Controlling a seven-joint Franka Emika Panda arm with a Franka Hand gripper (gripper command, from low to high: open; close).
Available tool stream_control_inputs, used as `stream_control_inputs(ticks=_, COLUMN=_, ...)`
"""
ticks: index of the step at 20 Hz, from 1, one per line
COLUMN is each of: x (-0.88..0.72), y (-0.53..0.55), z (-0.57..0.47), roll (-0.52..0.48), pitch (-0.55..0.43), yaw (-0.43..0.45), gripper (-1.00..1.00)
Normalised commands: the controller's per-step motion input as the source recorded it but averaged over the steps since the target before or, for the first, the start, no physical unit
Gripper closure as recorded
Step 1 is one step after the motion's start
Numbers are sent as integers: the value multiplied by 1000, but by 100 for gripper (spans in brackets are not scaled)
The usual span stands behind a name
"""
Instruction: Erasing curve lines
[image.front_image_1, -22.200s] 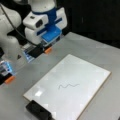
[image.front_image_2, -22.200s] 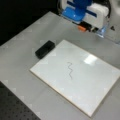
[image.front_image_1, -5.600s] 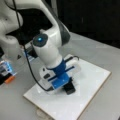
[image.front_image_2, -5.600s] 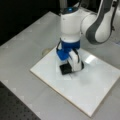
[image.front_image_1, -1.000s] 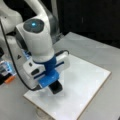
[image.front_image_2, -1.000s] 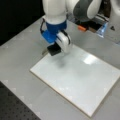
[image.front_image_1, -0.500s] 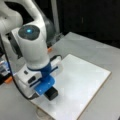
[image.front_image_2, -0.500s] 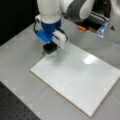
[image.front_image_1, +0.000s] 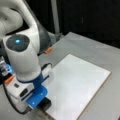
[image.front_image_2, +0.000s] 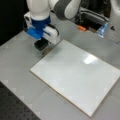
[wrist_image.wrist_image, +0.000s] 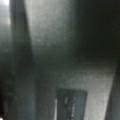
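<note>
The white board (image.front_image_1: 77, 82) (image.front_image_2: 77, 72) lies flat on the grey table, and its surface looks blank in both front views; no curve lines show on it. My gripper (image.front_image_1: 43, 101) (image.front_image_2: 41, 43) hangs just off the board's corner, at a front view's bottom left and at a front view's top left. It is shut on the black eraser block (image.front_image_1: 45, 104) (image.front_image_2: 40, 45), which hangs well above the table beside the board's edge. The wrist view is dim, and a dark rectangle (wrist_image.wrist_image: 72, 102) shows low in it.
A small orange piece (image.front_image_1: 48, 50) (image.front_image_2: 81, 28) lies on the table beyond the board. Blue and clear fixtures (image.front_image_2: 103, 29) stand at the back. A dark perforated mat (image.front_image_2: 15, 107) borders the table at a front view's bottom left.
The arm has carried the eraser off the board's surface to just past its corner and lowered it. The squiggle seen on the board long ago no longer shows.
</note>
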Motion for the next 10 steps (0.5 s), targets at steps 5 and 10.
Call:
stream_control_inputs(ticks=5, x=335, y=-249, z=-1, roll=60, pitch=138, yaw=204, gripper=100)
stream_control_inputs(ticks=10, x=263, y=-158, z=-59, roll=107, pitch=92, yaw=100, gripper=100)
